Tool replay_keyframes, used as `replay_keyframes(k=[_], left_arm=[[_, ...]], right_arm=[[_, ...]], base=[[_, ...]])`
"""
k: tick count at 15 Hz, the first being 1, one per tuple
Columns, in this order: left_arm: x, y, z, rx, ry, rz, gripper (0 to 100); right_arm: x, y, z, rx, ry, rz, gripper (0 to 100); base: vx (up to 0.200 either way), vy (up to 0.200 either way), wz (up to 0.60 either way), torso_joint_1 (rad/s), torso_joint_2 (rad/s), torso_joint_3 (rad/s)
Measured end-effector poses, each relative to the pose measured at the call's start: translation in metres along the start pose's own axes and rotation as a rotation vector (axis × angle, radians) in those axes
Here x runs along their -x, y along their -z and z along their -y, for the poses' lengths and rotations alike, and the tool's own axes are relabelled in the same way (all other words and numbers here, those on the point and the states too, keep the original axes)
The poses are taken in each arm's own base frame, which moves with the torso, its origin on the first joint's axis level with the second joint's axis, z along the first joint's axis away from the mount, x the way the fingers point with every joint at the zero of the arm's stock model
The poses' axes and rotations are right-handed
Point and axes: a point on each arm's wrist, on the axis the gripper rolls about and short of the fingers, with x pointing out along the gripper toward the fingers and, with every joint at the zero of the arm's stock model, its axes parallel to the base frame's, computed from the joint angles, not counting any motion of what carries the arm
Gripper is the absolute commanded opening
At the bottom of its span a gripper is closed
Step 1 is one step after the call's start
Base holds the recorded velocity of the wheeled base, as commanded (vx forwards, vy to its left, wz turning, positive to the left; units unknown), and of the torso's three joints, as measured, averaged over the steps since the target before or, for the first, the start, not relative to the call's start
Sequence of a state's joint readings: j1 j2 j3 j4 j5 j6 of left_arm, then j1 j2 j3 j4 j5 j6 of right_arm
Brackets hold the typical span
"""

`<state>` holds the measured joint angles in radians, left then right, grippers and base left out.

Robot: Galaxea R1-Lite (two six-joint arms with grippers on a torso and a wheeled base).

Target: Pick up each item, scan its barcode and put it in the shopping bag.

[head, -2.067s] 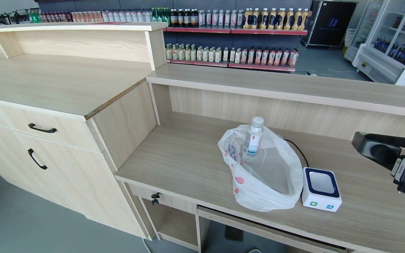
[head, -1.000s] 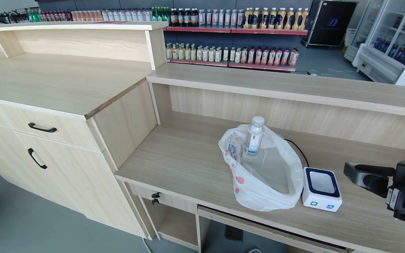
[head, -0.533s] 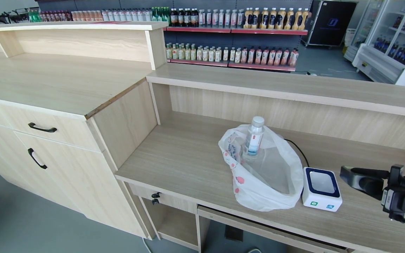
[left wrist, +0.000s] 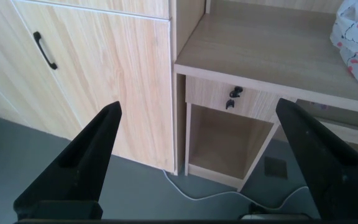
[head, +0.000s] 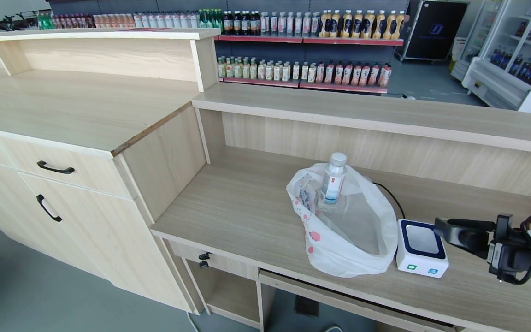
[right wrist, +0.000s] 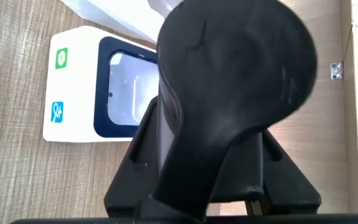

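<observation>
One bottle [head: 333, 182] is seen upright in the shopping bag [head: 339, 249] mid-frame, w/ right gripper [head: 440, 227] closed on a black object at lower right just beside the scanner [head: 421, 248] and left gripper [left wrist: 199, 104] spread wide & empty, so the scanner could be knocked into the bag if the R arm is swung toward frame centre.

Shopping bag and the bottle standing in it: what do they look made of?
Shopping bag: thin plastic film, whitish, semi-translucent, crumpled, with pink printed spots. Bottle: probably clear plastic, with a pale cap and wrapped label; glass can't be excluded.
</observation>
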<state>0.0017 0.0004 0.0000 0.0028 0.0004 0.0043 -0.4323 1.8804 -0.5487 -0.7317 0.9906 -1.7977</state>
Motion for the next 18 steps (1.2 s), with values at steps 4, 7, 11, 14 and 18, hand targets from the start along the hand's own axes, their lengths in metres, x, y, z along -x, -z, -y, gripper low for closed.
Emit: replay_keyframes(k=[4,7,11,14,18], left_arm=[[0.0,0.0,0.0,0.0,0.001,0.0,100],[0.0,0.0,0.0,0.0,0.0,0.0,100],[0.0,0.0,0.0,0.0,0.0,0.0,100],[0.0,0.0,0.0,0.0,0.0,0.0,100],[0.0,0.0,0.0,0.0,0.0,0.0,100]], right_arm=[[-0.013,0.002,0.005,0.012,-0.002,0.031,0],[-0.019,0.005,0.005,0.013,-0.006,0.042,0],[-0.029,0.008,0.007,0.019,-0.009,0.06,0],[-0.033,0.009,0.007,0.015,-0.013,0.067,0],[-0.043,0.007,0.01,0.02,-0.017,0.093,0]], base=[[0.0,0.0,0.0,0.0,0.0,0.0],[0.0,0.0,0.0,0.0,0.0,0.0],[0.0,0.0,0.0,0.0,0.0,0.0],[0.0,0.0,0.0,0.0,0.0,0.0],[0.0,0.0,0.0,0.0,0.0,0.0]])
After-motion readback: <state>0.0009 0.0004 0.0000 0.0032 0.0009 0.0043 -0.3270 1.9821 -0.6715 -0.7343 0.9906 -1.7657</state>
